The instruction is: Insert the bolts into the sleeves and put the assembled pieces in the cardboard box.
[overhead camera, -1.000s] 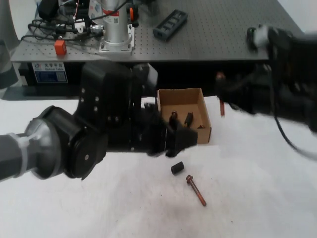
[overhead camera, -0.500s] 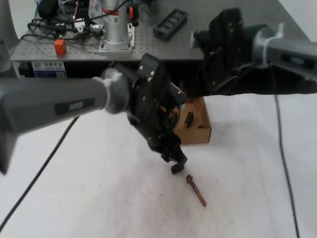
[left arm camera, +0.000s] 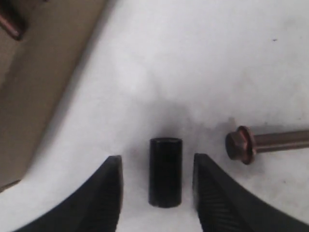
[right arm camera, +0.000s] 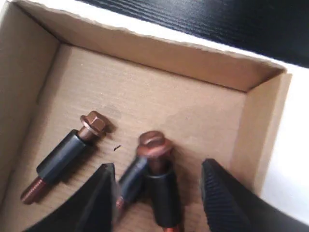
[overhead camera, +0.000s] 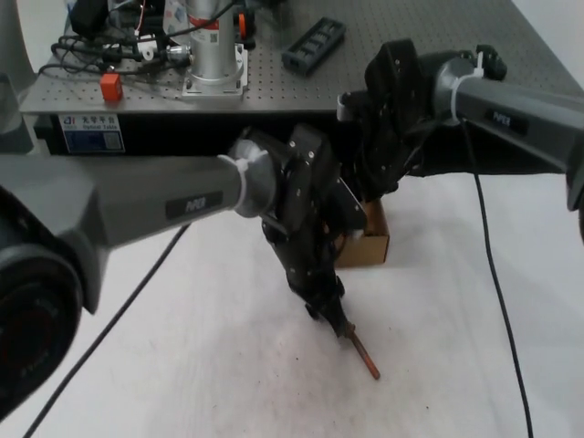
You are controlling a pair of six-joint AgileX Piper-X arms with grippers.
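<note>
Both grippers stand released, with nothing clamped. The left gripper is down at the white cloth-covered worktop, near its middle. Its two black ribbed fingers straddle a short black cylindrical sleeve that lies on its side on the cloth. A gap shows on each side of the sleeve, so neither finger touches it. Just beside the sleeve, apart from it, lies a long copper-coloured metal bolt with a flanged hexagonal head. The head is turned toward the sleeve, and in the high view the shank points toward the worktop's near edge.

An open brown cardboard box sits at the far edge of the worktop, about midway along it, on the far side of the sleeve. The right gripper hangs over the box with its fingers spread wide. On the box floor, toward one side wall, lies one assembled piece: a copper bolt through a black sleeve, with head and threaded tip showing at either end. A second assembled piece lies between the right gripper's fingers, untouched by them. A third black sleeve leans against it, with a bit of copper showing at its end.
</note>
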